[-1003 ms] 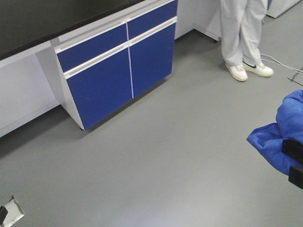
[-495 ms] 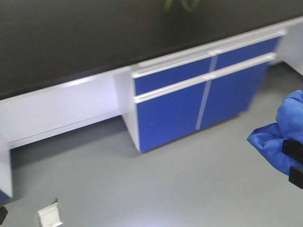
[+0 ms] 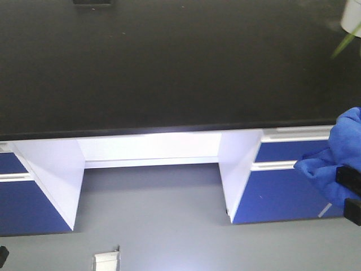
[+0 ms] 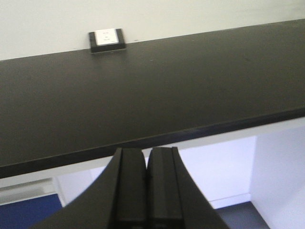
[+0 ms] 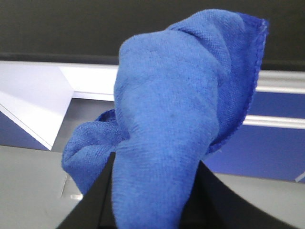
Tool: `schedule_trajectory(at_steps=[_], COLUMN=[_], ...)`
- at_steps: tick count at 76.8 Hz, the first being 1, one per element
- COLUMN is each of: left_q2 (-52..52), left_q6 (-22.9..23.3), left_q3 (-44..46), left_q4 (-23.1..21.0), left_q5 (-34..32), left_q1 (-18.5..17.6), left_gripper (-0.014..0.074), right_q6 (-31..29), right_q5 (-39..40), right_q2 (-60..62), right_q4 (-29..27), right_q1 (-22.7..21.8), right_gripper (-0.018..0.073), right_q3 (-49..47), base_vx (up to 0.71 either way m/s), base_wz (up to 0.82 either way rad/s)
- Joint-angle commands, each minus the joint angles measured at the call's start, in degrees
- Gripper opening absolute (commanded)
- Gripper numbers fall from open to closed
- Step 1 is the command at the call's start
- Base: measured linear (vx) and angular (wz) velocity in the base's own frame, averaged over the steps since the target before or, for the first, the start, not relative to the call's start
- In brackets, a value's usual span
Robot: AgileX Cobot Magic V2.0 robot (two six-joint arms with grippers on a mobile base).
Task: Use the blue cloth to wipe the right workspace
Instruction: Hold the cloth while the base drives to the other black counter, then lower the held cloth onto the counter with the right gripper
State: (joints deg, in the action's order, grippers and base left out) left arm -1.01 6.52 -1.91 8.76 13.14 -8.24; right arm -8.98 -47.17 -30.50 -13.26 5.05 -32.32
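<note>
Whereas blue cabinets (image 3: 282,197) dominated earlier, the black countertop (image 3: 169,68) now fills the upper half of the front view. The right gripper (image 5: 155,200) clamps the bunched blue cloth (image 5: 181,109), held off the counter's edge. The left gripper (image 4: 146,186) is closed, empty.

Cloth (image 5: 181,119) sat in the right hand (image 3: 351,193), bench (image 3: 169,68) ahead of it, outlet box (image 4: 106,40) on the bench well past the left hand (image 4: 145,186).

The blue cloth (image 5: 181,119) is fuzzy microfibre; the black countertop (image 3: 169,68) looks smooth and matt.
</note>
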Motion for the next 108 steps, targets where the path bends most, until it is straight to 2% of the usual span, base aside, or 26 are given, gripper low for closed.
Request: schedule_trajectory(at_steps=[1,71,108], left_q2=[0.0,0.0,0.0], left_q6=[0.1,0.1,0.1], left_q3=[1.5,1.5,1.5], left_q4=[-0.1,-0.1,-0.1], left_q5=[-4.7,-4.7,-4.7], left_q1=[-0.4,-0.4,-0.4], left_gripper=[-0.0006,-0.0006,-0.0006], right_q6=[0.1,0.1,0.1], right_q5=[3.7,3.7,3.7], right_q2=[-0.3,-0.3,-0.3], right_q4=[-0.4,-0.6,-0.5], right_q1=[-0.3,-0.3,-0.3], right_gripper=[-0.0004,-0.0004,-0.0004], right_q3=[-1.7,-1.7,-1.7], base_vx=[0.30,0.28,0.13], base_wz=[0.36,0.10,-0.05])
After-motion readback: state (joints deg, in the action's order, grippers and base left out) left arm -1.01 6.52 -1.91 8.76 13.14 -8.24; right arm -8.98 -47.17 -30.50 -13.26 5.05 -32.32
